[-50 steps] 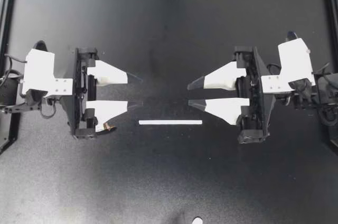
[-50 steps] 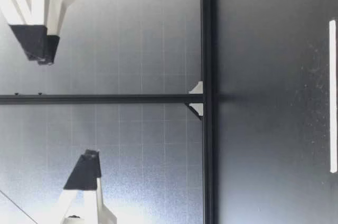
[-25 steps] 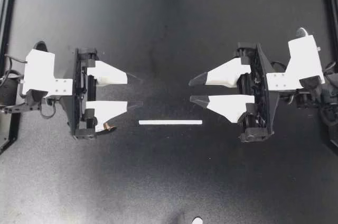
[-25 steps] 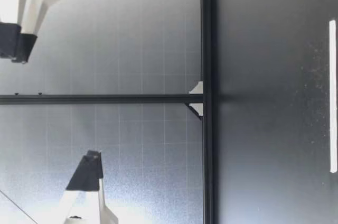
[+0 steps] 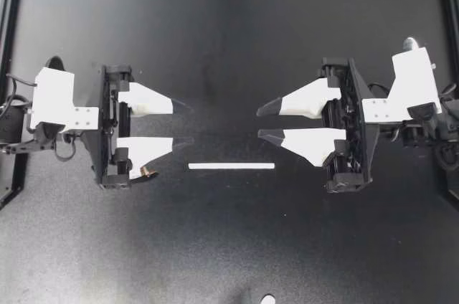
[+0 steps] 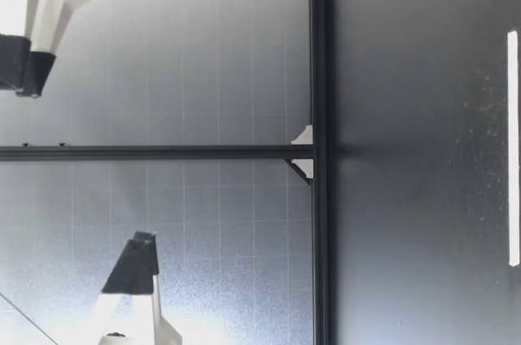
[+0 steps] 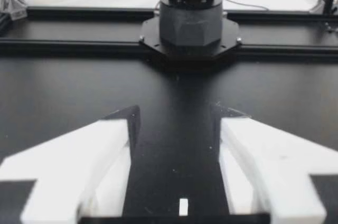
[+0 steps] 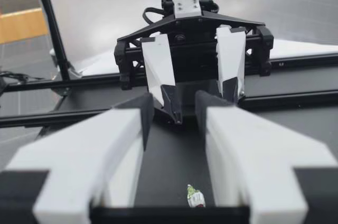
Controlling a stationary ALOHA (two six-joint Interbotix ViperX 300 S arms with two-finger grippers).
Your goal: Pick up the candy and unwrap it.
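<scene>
While hovering above the surface (image 5: 229,46), holding left jaws open and empty; holding right jaws open too, with candy (image 8: 195,198) lying below the left gripper.

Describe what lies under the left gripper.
Under the left gripper, the right wrist view shows a small wrapped candy on the table. From above it is partly hidden.

Black table (image 5: 229,46), white strip (image 5: 232,166) lying flat on it, black frame rail (image 6: 319,76)
</scene>
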